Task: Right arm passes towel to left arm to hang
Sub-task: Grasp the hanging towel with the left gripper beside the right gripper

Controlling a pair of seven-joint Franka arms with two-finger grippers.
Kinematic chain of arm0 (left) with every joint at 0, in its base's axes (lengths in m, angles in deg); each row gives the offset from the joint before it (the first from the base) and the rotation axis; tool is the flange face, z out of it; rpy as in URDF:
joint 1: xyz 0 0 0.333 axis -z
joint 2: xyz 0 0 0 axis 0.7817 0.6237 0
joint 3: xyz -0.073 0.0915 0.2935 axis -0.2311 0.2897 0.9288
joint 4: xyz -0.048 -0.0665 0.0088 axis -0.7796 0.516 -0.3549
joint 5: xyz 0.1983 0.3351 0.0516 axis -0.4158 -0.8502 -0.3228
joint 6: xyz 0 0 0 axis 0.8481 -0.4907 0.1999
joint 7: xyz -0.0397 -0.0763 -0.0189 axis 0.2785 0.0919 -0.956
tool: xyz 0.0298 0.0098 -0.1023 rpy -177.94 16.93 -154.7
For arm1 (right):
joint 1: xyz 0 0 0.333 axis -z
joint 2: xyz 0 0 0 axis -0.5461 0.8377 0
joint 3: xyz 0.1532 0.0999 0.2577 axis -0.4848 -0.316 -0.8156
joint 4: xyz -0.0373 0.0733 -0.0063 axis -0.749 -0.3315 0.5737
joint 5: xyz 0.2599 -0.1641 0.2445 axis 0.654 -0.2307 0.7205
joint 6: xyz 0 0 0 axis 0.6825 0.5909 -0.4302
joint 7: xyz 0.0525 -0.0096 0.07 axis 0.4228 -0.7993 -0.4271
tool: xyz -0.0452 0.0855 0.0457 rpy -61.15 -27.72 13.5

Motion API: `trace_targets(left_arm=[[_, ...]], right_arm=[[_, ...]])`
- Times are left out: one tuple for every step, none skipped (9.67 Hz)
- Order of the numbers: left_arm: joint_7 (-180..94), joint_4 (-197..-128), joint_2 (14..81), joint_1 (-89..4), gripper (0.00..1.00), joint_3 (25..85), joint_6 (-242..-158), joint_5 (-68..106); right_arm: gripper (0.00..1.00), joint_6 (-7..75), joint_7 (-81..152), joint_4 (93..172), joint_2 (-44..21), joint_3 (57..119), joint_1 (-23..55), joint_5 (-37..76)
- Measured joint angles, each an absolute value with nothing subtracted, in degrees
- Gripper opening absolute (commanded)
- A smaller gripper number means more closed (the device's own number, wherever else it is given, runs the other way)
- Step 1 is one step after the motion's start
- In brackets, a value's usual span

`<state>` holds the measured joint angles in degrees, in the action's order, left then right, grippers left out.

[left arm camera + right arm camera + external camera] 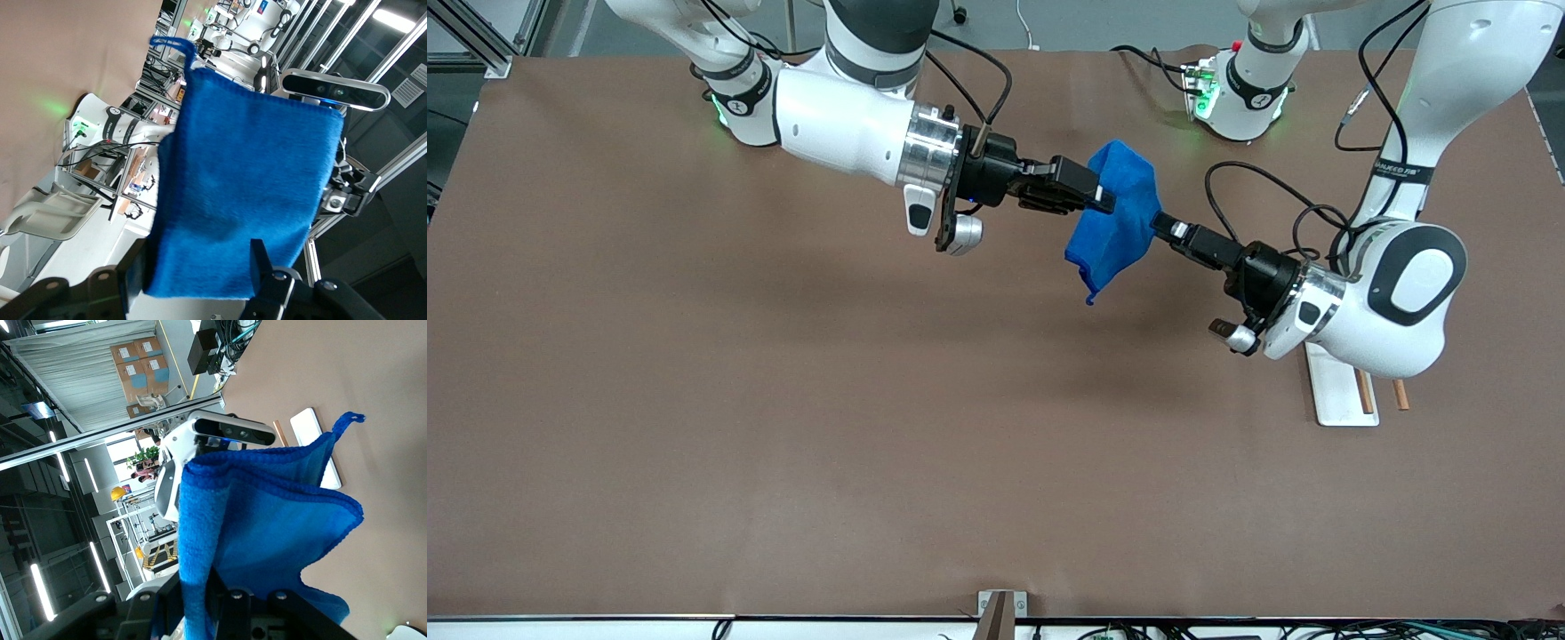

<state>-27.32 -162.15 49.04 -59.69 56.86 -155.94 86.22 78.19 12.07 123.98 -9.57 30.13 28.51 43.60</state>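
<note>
The bright blue towel (1116, 227) hangs in the air over the table between both hands, its corner loop (1090, 299) at the lowest tip. My right gripper (1107, 201) is shut on one upper edge of the towel; in the right wrist view its jaws (200, 603) pinch a thick fold of the towel (267, 520). My left gripper (1158, 222) is at the towel's edge toward the left arm's end. In the left wrist view its fingers (260, 263) stand wide apart with the towel (247, 180) between them, not pressed; the left gripper (197, 273) is open.
A white flat stand with thin wooden rods (1343, 391) lies on the brown table (783, 400) under the left arm's wrist; it also shows in the right wrist view (317, 447). Arm bases and cables stand along the table's edge farthest from the front camera.
</note>
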Motion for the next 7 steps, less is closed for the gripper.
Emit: trace_targets(left_arm=[[-27.0, -162.2, 49.7, -59.6, 0.41, 56.8, -155.9, 87.1], [-27.1, -162.2, 49.9, -59.6, 0.32, 56.8, -155.9, 87.9], [-27.2, -162.2, 49.8, -59.6, 0.20, 56.8, -155.9, 88.5], [-27.4, -162.2, 49.8, -59.6, 0.03, 56.8, -155.9, 89.1], [-27.5, -162.0, 49.8, -59.7, 0.00, 56.8, -155.9, 89.9], [-27.5, -161.5, 49.8, -59.8, 0.00, 56.8, -155.9, 90.4], [-27.9, -160.3, 49.7, -59.9, 0.00, 56.8, -155.9, 90.5]], right_arm=[[0.00, 78.2, 12.1, 124.0, -9.6, 30.1, 28.5, 43.6], [0.00, 78.2, 12.1, 123.9, -9.6, 30.1, 28.5, 43.6], [0.00, 78.3, 12.1, 123.9, -9.6, 30.1, 28.5, 43.6], [0.00, 78.3, 12.1, 123.7, -9.6, 30.1, 28.5, 43.6], [0.00, 78.3, 12.1, 123.5, -9.6, 30.1, 28.5, 43.6], [0.00, 78.3, 12.1, 123.3, -9.6, 30.1, 28.5, 43.6], [0.00, 78.3, 12.1, 123.3, -9.5, 30.1, 28.5, 43.6]])
